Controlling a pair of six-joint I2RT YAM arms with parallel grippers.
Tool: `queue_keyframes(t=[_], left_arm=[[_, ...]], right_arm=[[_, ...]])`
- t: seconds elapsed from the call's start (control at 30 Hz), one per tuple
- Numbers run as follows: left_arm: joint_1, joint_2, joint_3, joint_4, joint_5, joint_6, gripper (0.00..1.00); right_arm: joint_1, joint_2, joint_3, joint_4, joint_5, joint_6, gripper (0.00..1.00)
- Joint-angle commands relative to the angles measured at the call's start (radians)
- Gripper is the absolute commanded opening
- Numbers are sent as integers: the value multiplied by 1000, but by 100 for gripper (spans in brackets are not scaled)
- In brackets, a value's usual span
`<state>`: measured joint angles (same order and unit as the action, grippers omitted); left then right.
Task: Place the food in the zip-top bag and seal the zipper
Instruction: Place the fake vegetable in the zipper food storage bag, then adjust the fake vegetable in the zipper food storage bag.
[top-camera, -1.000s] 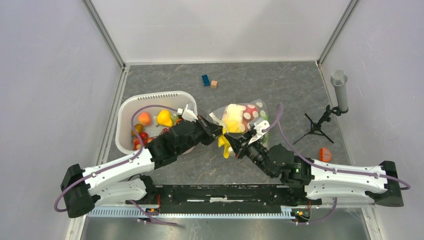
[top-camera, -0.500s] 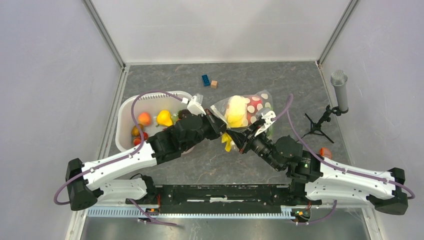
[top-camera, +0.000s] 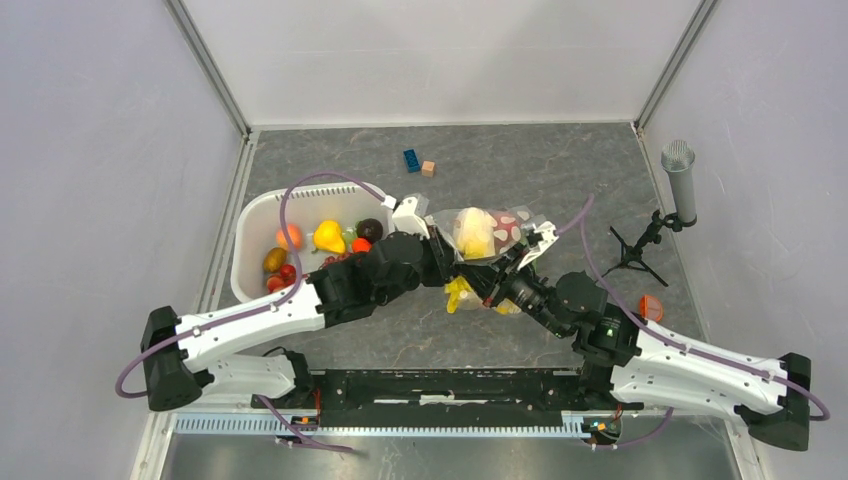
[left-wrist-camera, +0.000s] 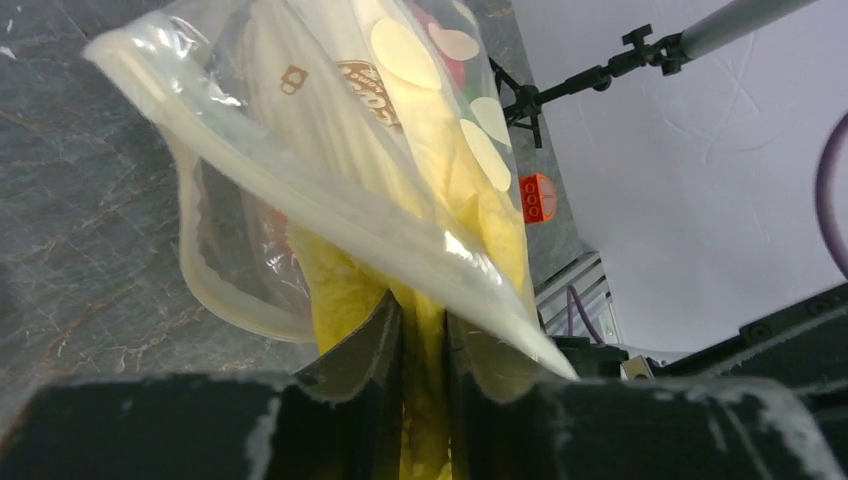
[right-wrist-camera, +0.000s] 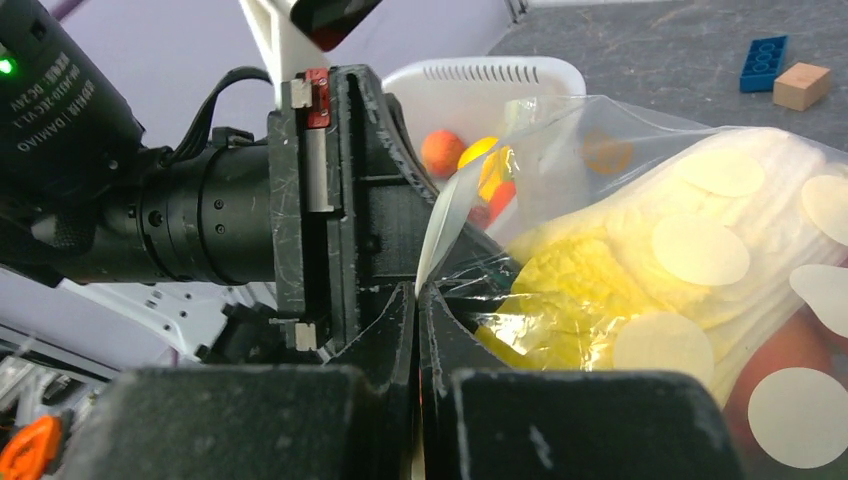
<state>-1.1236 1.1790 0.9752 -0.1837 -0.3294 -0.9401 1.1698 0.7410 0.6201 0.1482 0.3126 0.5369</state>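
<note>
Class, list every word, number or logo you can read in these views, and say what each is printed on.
"DAMIAO": white print on the black motor housing, start of the line cut off.
"DC 24V": line beside it, same housing, faint.
Round brown logo on the bag: too blurred to read.
Nothing else legible.

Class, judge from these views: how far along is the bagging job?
Done: some food is inside the zip-top bag. In hand: the right gripper pinches the bag's edge; the left gripper is opening at that edge. Left: fruit in the basket, and the zipper is unsealed.
</note>
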Motion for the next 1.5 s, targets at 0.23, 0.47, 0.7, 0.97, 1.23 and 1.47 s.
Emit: queue_keyframes(t=[0.23, 0.47, 0.7, 0.97, 1.23, 1.47], left_arm=[[-14, -142, 45, 2, 34, 240, 61], [-15, -247, 49, -8, 120, 360, 86], [-15, -359, 70, -109, 116, 454, 96], [-15, -423, 3, -248, 131, 544, 89], [-15, -421, -163, -185, -20, 305, 69], [-16, -381, -223, -129, -24, 189, 55]], right_arm=[[-77, -89, -21, 143, -132, 161, 2], [-163, -116, -27, 87, -137, 173, 2], [-261, -136, -172, 133, -215, 214, 2], [-466, -167, -290, 150, -310, 255, 2], [-548, -149, -278, 119, -378, 224, 2], [-585, -156, -282, 96, -363, 215, 2]])
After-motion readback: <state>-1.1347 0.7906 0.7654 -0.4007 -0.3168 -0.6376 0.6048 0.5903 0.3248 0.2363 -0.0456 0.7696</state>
